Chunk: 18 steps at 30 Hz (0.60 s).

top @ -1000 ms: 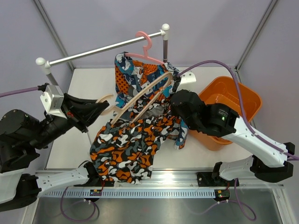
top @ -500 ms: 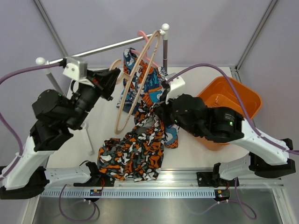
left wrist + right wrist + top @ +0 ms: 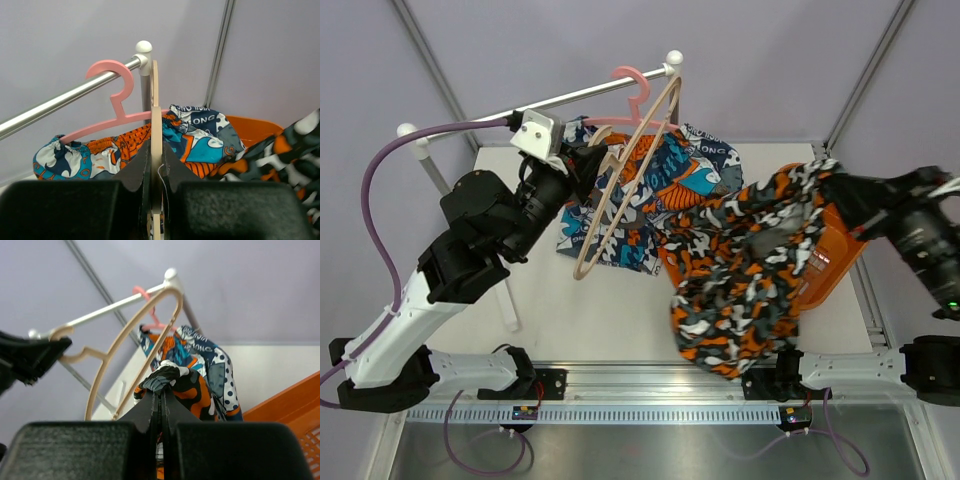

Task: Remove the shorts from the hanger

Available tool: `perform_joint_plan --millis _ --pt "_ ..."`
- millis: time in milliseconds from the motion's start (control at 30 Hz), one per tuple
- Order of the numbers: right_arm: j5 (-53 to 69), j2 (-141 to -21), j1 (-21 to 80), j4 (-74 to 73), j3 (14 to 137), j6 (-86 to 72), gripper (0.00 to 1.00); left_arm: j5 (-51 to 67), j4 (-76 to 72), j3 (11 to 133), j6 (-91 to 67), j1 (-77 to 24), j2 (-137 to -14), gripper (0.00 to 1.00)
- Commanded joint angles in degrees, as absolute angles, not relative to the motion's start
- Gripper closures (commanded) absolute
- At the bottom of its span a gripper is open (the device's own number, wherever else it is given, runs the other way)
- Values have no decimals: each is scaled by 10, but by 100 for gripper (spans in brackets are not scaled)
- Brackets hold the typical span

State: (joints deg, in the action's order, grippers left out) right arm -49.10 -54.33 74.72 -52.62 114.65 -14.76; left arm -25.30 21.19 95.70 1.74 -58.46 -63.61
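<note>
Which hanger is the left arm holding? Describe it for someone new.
Find the metal rail at the back. Near its right end, the pale wooden hanger is pinched edge-on in the left gripper. Unlike the pink plastic hanger beside it, which carries the blue print shorts, it is bigger and bare.

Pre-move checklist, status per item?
1. Beige hanger free of camo shorts: ok.
2. Grip of right fingers on camo shorts: ok, shut.
3. Grip of left fingers on beige hanger: ok, shut.
4. All of camo shorts inside bin: not ok, held up in the air by the right gripper.
5. Pink hanger free of print shorts: not ok, they hang on it.
</note>
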Motion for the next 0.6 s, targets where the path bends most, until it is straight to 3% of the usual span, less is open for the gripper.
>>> perform_joint_plan --millis 0,133,367,567 --pt "-551 -528 750 -449 1165 -91 100 -237 220 984 27 -585 -643 100" --pt "-597 -512 750 -337 1146 -4 100 -237 235 983 20 -585 -648 100" --pt "-672 -568 750 116 1131 415 100 -224 242 958 5 -585 -638 100" --pt "-642 -645 750 250 1251 589 100 -216 242 928 3 -585 -624 100"
